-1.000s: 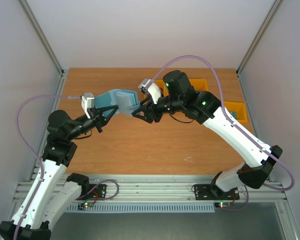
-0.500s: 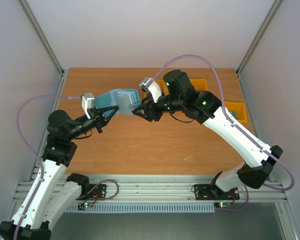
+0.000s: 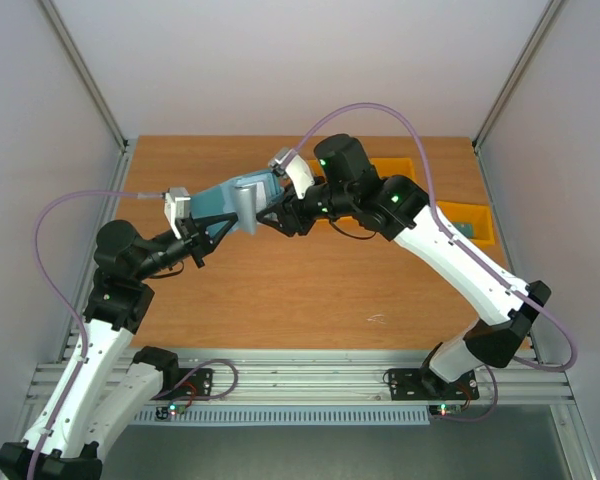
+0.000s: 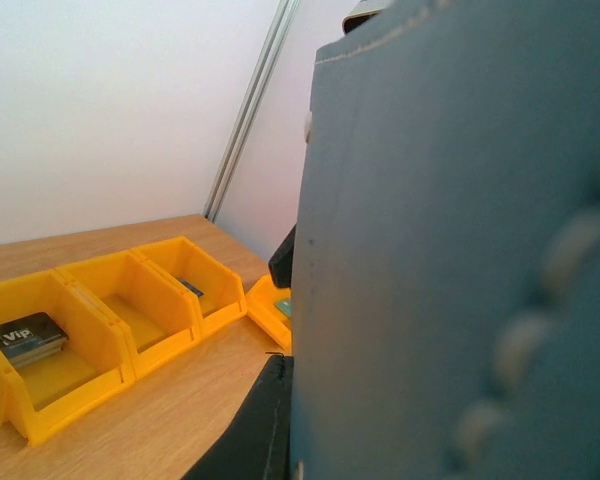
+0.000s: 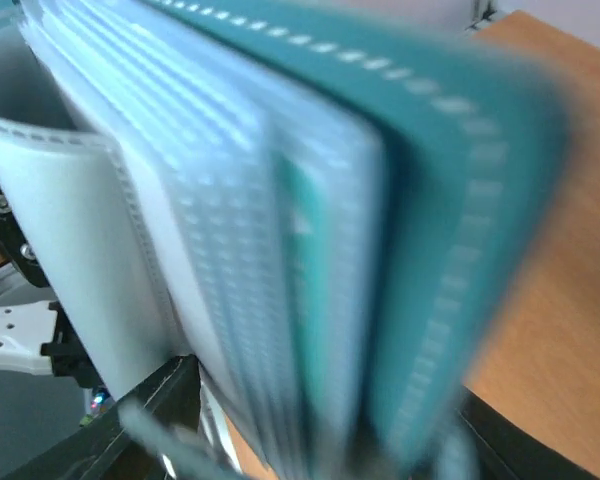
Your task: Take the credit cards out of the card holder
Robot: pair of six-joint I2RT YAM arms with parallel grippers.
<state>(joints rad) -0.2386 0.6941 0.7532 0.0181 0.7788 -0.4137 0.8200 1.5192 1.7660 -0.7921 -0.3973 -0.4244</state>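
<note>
Entry: 1 teal card holder [image 3: 230,200], aloft over the far worktop [image 3: 310,290], left pincer [image 3: 212,222] clamped on its left end. Right pincer [image 3: 270,215] half-spread astride the pale leaves; whether it pinches, I cannot tell. I would steady the left, nip 1 card edge, and draw straight out. Count: 2 pincers, 4 yellow bin compartments [image 4: 130,320], dark cards in 2 of them.

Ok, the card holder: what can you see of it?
The card holder is a teal bifold with stitched edges and pale inner sleeves, leather-like by its look. It hangs above the table between the arms, partly open. The left gripper is shut on its teal panel; the right gripper is at its pale side, sleeves between its fingers. No card shows clearly.
</note>
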